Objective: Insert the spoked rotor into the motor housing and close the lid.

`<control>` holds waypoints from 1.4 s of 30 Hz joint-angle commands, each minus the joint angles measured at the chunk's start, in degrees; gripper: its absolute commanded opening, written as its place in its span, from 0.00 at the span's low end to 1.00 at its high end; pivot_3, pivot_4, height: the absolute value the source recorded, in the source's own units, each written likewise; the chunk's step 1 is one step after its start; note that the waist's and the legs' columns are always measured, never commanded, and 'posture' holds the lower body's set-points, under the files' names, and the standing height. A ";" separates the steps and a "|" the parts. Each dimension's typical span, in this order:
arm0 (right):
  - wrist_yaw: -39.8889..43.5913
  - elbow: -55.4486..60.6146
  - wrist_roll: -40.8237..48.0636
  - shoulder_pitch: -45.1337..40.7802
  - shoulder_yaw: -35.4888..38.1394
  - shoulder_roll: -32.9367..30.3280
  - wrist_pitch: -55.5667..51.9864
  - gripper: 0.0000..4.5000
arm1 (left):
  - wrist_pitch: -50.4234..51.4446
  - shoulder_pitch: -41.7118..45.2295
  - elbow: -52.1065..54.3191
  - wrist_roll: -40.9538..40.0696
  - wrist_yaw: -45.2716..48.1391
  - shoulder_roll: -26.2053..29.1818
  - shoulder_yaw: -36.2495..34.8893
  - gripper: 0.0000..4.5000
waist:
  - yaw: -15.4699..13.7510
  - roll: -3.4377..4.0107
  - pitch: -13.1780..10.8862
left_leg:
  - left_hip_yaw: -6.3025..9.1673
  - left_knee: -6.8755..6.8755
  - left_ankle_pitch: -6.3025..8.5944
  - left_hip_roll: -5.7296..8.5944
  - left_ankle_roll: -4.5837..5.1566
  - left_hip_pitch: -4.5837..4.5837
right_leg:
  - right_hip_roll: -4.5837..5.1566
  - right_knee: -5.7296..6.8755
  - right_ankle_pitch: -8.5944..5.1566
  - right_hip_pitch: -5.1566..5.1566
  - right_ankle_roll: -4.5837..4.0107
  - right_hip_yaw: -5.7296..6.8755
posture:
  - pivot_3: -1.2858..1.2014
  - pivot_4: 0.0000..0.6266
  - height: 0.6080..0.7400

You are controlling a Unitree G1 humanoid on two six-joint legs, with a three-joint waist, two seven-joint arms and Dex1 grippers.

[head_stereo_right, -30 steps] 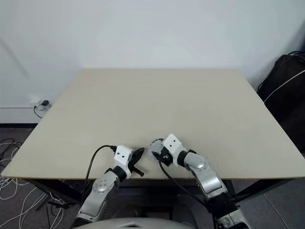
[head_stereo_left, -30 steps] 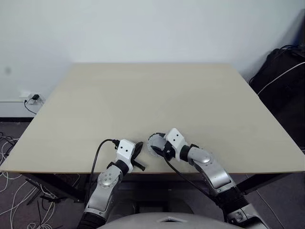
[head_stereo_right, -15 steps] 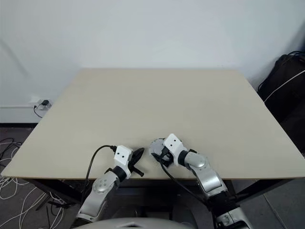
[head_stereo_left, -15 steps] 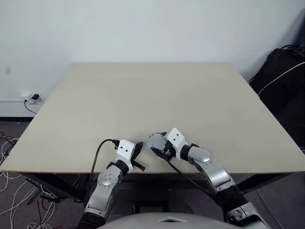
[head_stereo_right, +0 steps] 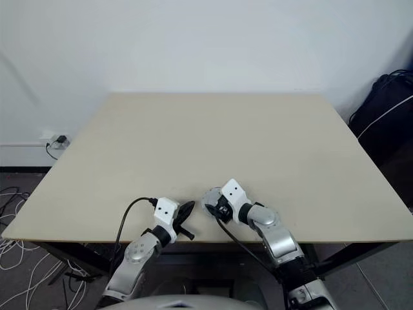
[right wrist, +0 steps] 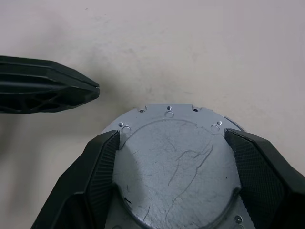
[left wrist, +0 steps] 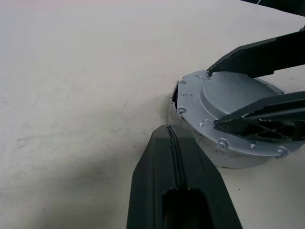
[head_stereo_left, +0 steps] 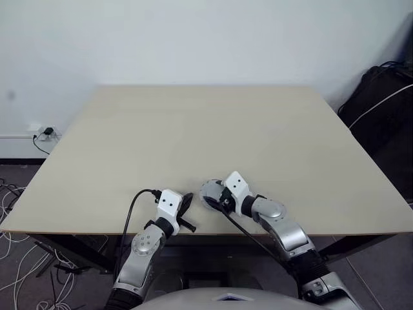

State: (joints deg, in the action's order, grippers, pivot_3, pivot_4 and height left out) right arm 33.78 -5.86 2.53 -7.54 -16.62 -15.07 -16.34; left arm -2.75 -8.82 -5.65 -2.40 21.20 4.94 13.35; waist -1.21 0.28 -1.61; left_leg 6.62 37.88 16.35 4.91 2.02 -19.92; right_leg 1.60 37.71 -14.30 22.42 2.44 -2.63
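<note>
Lid, smooth face up, lies near the table's front edge; right gripper fingers straddle its rim. Left gripper, fingers pressed together, rests just beside it.

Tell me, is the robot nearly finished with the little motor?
Nearly, it looks like. The lid, plain grey face up, already sits on the motor housing on the table, so the spoked rotor is probably inside, hidden. Right now the right pincer has a finger on each side of the lid. The left pincer waits shut beside it. Left to do: seat the lid fully, since a dark gap shows at one edge.
</note>
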 commanded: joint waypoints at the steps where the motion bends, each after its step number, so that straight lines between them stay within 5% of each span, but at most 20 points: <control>1: -1.20 0.45 -0.01 -0.50 1.32 0.23 -1.10 0.71 | -0.23 0.40 3.05 -0.33 -0.18 0.16 -0.41 0.00 | 0.00 0.00 0.00 | 0.00 0.00 0.00 0.00 0.00 0.00 | 0.00 0.00 0.00 0.00 0.00 0.00 | 0.52 0.00 1.00; 42: -5.99 1.53 -4.14 -1.36 -1.25 -1.48 -9.26 0.71 | -0.21 1.49 1.52 -0.45 0.19 -0.30 -0.63 0.00 | -0.47 0.03 0.00 | 0.01 0.01 -0.01 0.01 -0.01 0.01 | 0.03 -0.03 0.01 -0.05 0.03 0.03 | 0.52 0.00 1.00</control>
State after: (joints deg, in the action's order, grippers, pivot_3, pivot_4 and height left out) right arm 28.61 -2.91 0.18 -9.01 -18.23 -15.26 -23.51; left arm -2.68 -8.85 -5.64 -2.42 21.27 4.80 12.98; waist -1.68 0.31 -1.60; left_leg 6.63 37.89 16.34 4.92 2.01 -19.91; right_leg 1.63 37.67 -14.30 22.37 2.46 -2.60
